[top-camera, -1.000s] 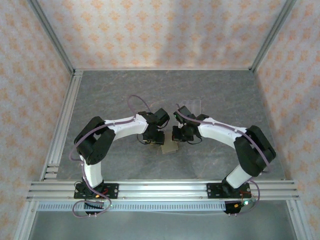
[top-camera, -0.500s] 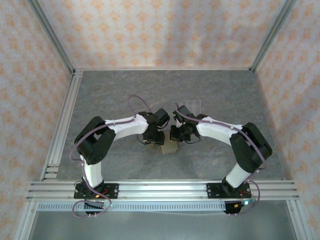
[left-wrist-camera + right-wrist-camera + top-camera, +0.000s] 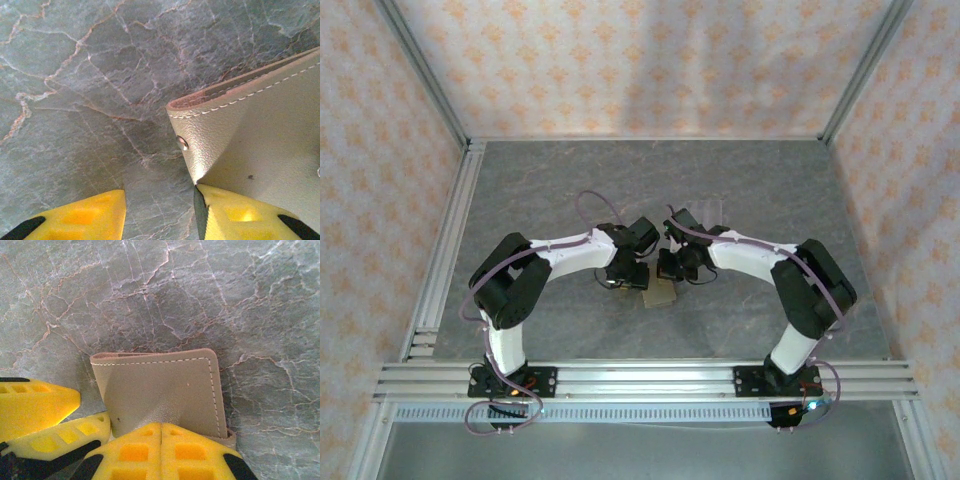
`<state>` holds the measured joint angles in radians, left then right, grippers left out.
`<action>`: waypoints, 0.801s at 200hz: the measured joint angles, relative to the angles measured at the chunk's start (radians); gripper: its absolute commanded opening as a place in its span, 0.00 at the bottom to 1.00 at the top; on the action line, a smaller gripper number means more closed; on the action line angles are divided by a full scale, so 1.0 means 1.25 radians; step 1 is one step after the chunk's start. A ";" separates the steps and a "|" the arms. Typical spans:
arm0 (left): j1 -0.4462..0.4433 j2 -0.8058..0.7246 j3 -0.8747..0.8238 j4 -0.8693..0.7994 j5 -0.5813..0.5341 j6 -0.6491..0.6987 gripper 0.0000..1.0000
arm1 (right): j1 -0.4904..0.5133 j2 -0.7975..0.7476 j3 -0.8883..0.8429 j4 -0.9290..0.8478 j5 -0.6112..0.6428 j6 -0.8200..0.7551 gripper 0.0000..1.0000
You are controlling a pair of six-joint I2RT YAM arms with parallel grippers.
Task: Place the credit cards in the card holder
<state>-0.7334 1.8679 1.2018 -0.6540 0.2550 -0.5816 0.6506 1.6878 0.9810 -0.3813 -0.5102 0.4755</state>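
Risk of a knock, seen from above: wallet (image 3: 660, 296) flat on table (image 3: 520, 190), just at 6 o'clock of the two wrists, with left gripper (image 3: 630, 283) at its 10 o'clock and right gripper (image 3: 670, 280) at its 12. Crowded there; an inward swing by either could bump the other.

Left wrist camera: wallet (image 3: 260, 130) at 3 o'clock, folded shut, rivet (image 3: 183, 143) near its corner. left gripper (image 3: 159, 192) about half open, bare table in the gap, gripping nothing. One finger (image 3: 240, 215) at 5 o'clock touching the cover. Likely to shove the wallet sideways rather than lift the flap, with only that single contact.

Right wrist camera: wallet (image 3: 160, 385) at centre, cover down. right gripper (image 3: 160, 432) fully closed, tips together on the cover's 6 o'clock edge, nothing visible between them. Pressing there could pin the fold shut, or let the smooth cover skid away. Yellow fingers (image 3: 40, 405) of the other arm at 8 o'clock, by the corner. No way in for the cards until opened
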 measured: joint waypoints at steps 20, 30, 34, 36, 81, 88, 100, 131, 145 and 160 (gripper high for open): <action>0.000 0.000 0.000 0.000 0.000 0.000 0.42 | 0.000 0.000 0.000 0.000 -0.002 0.002 0.00; 0.000 0.000 0.000 0.000 0.000 0.000 0.42 | 0.000 0.000 0.000 0.001 -0.003 0.002 0.00; 0.000 0.000 0.000 0.000 0.000 0.000 0.42 | 0.000 0.000 0.000 0.000 -0.003 0.002 0.00; 0.000 0.000 0.000 0.000 0.000 0.000 0.42 | 0.000 0.000 0.000 0.001 -0.004 0.002 0.00; 0.000 0.000 0.000 0.000 0.000 0.000 0.42 | -0.003 -0.002 -0.006 0.006 -0.011 0.002 0.00; 0.000 0.000 0.000 0.000 0.000 0.000 0.42 | -0.003 -0.002 -0.006 0.006 -0.011 0.002 0.00; 0.000 0.000 0.000 0.000 0.000 0.000 0.42 | -0.003 -0.002 -0.006 0.006 -0.011 0.002 0.00; 0.000 0.000 0.000 0.000 0.000 0.000 0.42 | -0.003 -0.003 -0.007 0.006 -0.012 0.002 0.00; 0.000 0.000 0.000 0.000 0.000 0.000 0.42 | -0.003 -0.003 -0.007 0.006 -0.012 0.002 0.00; 0.000 0.000 0.000 0.001 0.000 0.000 0.42 | -0.003 -0.004 -0.009 0.006 -0.013 0.002 0.00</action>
<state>-0.7334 1.8683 1.2018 -0.6533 0.2554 -0.5812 0.6468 1.6825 0.9699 -0.3733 -0.5262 0.4782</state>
